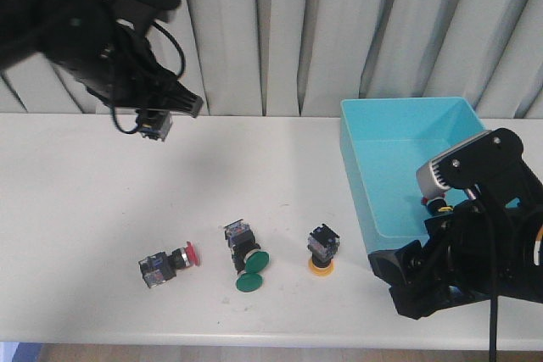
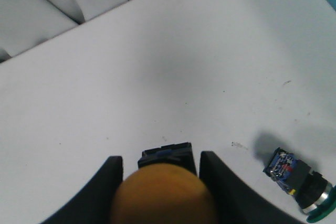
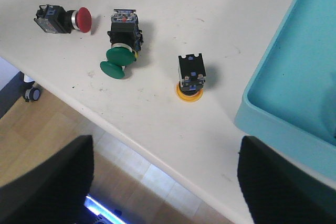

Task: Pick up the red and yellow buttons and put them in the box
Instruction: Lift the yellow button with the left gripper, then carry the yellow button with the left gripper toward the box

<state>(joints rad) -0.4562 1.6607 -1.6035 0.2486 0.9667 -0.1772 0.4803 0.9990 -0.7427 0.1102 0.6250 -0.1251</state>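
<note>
Fingers of your left gripper (image 2: pixel 160 192) clamp a yellow button (image 2: pixel 163 195) above the worktop (image 1: pixel 76 209); your right gripper (image 3: pixel 165 182) is wide open beside the box (image 1: pixel 407 125).

White table (image 1: pixel 76 209), three switches (image 1: pixel 246 260), bin (image 1: pixel 407 167)

Robotics laboratory or test cell. A plain white table (image 1: pixel 76 209) stands before a backdrop of grey pleated curtain (image 1: pixel 280 31) that closes off the room behind. Two black robot arms reach over the table, one from each side. Industrial push-button switches, among them a green-capped one (image 1: pixel 246 269), lie loose on the surface beside a turquoise plastic bin (image 1: pixel 361 184). Below the table edge, the right wrist view shows wood-pattern flooring (image 3: pixel 131 182) and a caster wheel (image 3: pixel 31 94).
</note>
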